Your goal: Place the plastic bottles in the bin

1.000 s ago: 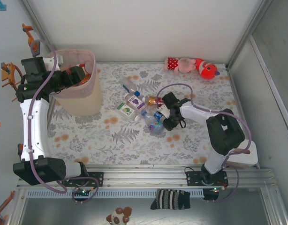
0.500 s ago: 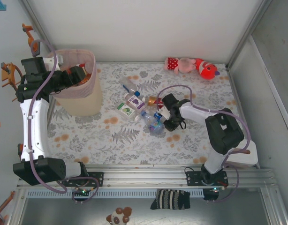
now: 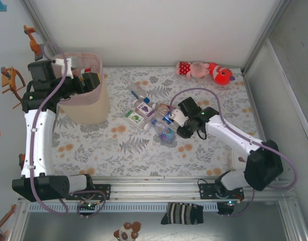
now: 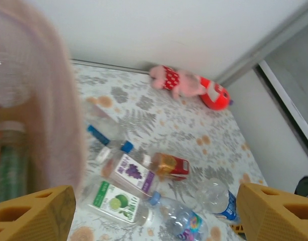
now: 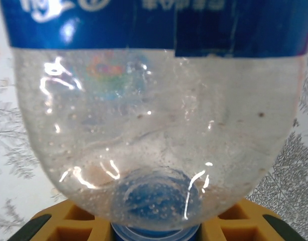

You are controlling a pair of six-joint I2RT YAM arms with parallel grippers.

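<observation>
Right claw [image 3: 170, 119] clenched on a blue-labelled bottle [image 5: 154, 125] right of the bin [image 3: 86, 108] — lifting it binward looks next; left claw [image 3: 93, 80] released.

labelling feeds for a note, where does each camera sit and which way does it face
top external: above and behind the arm bases, looking down on the floral table; both arms, left pincer by the pale pink perforated plastic bin.
left wrist: by that bin, facing the pink-and-red plush toy across the table; own yellow fingers.
right wrist: close on a clear blue-labelled plastic bottle shut in the right pincer.
shared: top external and left wrist both show the toy.
</observation>
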